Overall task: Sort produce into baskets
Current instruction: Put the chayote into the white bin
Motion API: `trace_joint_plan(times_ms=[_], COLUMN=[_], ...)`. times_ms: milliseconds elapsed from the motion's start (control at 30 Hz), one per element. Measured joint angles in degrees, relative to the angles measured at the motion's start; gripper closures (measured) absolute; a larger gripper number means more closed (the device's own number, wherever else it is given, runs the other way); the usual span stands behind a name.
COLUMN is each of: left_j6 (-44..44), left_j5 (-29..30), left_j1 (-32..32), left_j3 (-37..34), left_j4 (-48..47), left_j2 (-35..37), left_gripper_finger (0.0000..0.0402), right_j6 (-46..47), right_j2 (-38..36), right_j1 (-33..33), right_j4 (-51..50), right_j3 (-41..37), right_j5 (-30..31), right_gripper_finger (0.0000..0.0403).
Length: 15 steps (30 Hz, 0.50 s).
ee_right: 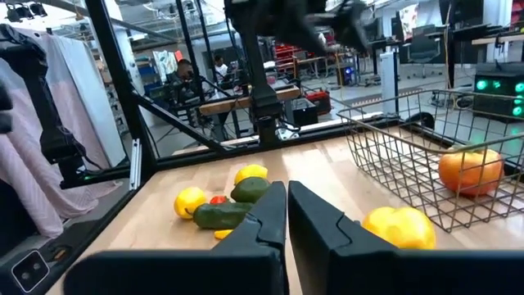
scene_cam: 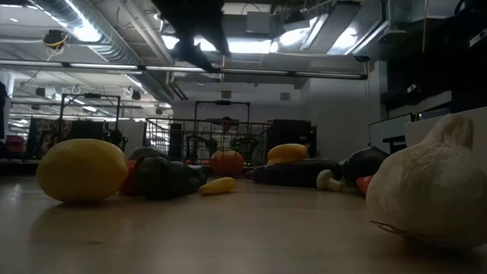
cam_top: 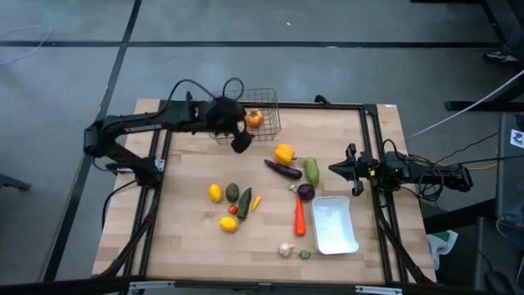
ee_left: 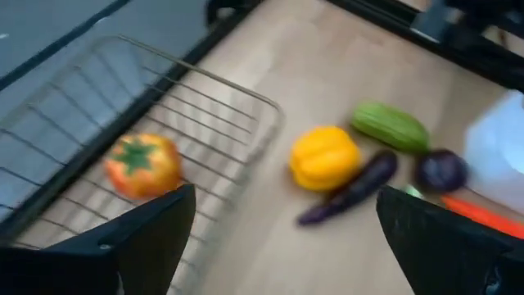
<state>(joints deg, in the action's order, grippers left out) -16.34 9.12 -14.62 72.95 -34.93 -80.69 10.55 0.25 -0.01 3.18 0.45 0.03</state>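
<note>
Left gripper (cam_top: pixel 239 139) hangs at the near rim of the wire basket (cam_top: pixel 266 100) at the table's (cam_top: pixel 188 229) far edge, jaws spread wide, holding nothing. Orange tomato (cam_top: pixel 255 119) sits inside the basket. Right gripper (cam_top: pixel 337 168) waits by the table's right edge, jaws clenched, empty. White tray (cam_top: pixel 334 225) lies near the right front, bare. Yellow pepper (cam_top: pixel 284 153), eggplant (cam_top: pixel 282 170) and cucumber (cam_top: pixel 312 170) cluster mid-table; lemons (cam_top: pixel 215 192) and carrot (cam_top: pixel 300 217) closer to the front; garlic (cam_top: pixel 286 249) near the front edge. Open wood between basket and lemons
</note>
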Motion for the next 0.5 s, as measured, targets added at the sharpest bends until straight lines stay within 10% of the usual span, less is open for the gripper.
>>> trace_joint_plan(times_ms=[500], left_j6=[-6.43], left_j5=[2.59], left_j1=[17.90], left_j3=[-14.08], left_j4=[18.45], left_j2=[2.45], left_gripper_finger=[0.0050], right_j6=[0.15], right_j2=[-0.02], right_j1=[0.00], right_j4=[-0.08], right_j3=[2.42], right_j5=[0.50], right_gripper_finger=[0.0361])
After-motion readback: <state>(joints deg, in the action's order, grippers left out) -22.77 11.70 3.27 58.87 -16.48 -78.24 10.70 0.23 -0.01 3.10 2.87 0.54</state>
